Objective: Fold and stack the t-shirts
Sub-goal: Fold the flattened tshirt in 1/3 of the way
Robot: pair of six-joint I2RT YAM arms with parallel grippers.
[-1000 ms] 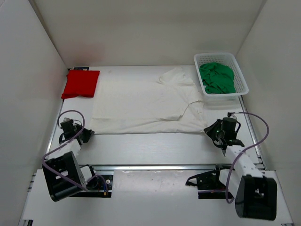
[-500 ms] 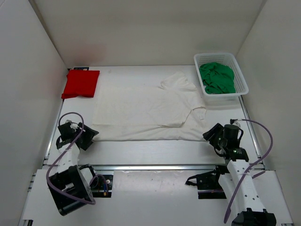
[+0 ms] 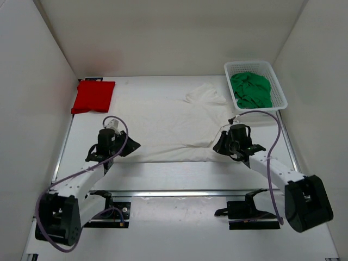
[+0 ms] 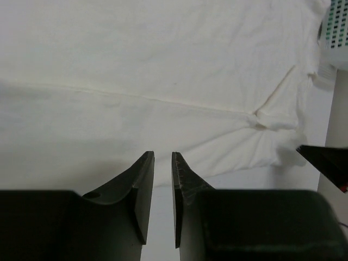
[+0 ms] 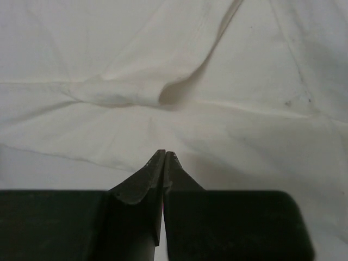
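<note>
The white t-shirt lies spread flat mid-table, its long side toward me. The red t-shirt rests folded at the far left. The green t-shirt is crumpled in the basket. My left gripper hovers at the near edge's left end. In the left wrist view the left gripper shows a narrow gap with no cloth in it, the white t-shirt just beyond the tips. My right gripper sits at the near edge's right end. In the right wrist view the right gripper is shut over the white t-shirt, no cloth seen pinched.
The white mesh basket stands at the back right, and its corner shows in the left wrist view. White walls enclose the table on three sides. A metal rail runs along the near edge.
Both arms swung inward from the shirt's near corners to its near edge. Both jaws opened wide, then the right shut fully and the left narrowed. The near edge settled slightly nearer me.
</note>
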